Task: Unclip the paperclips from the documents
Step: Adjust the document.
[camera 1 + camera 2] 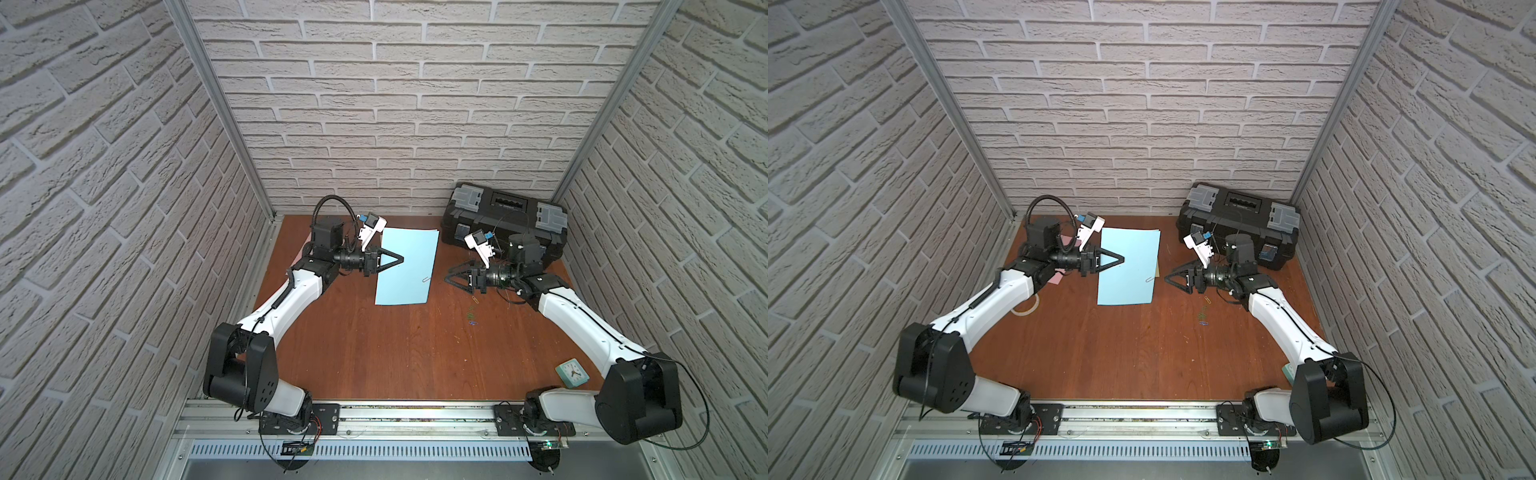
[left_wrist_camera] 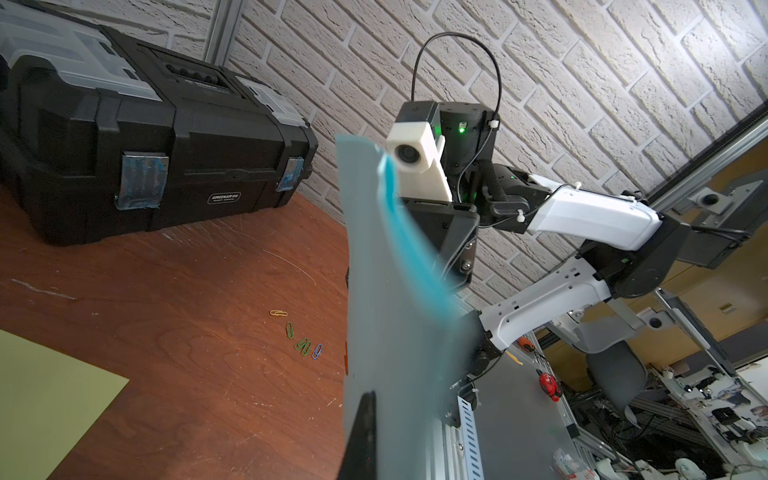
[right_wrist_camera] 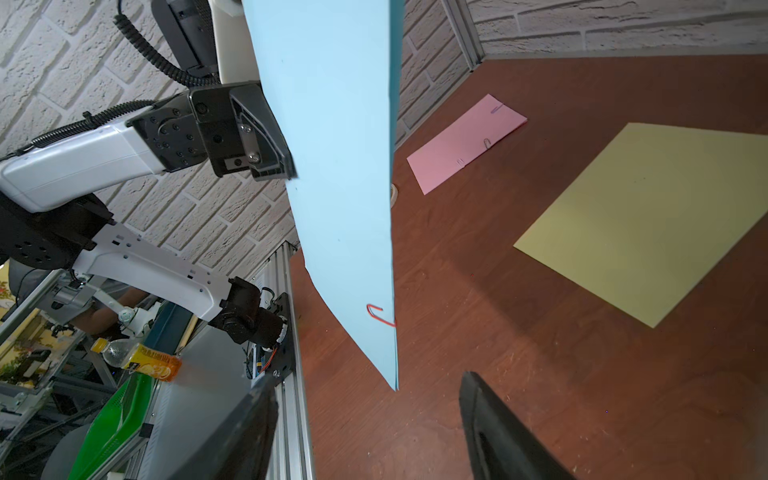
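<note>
My left gripper (image 1: 401,259) is shut on the left edge of the light blue document (image 1: 409,266) and holds it up above the table; in the left wrist view one dark finger (image 2: 365,419) lies against the sheet. A red paperclip (image 3: 380,315) sits on the sheet's right edge (image 1: 426,279). My right gripper (image 1: 449,277) stands open just right of the sheet, with the sheet's lower corner ahead of its fingers (image 3: 478,399). The pink document (image 3: 465,145), with clips on it, and the yellow document (image 3: 648,224) lie flat on the table. Several loose paperclips (image 1: 472,311) lie near the right gripper.
A black toolbox (image 1: 505,220) stands at the back right, behind my right arm. A small teal clock (image 1: 572,372) lies at the front right. A clear tape ring (image 1: 1025,305) lies under my left arm. Brick walls close in three sides.
</note>
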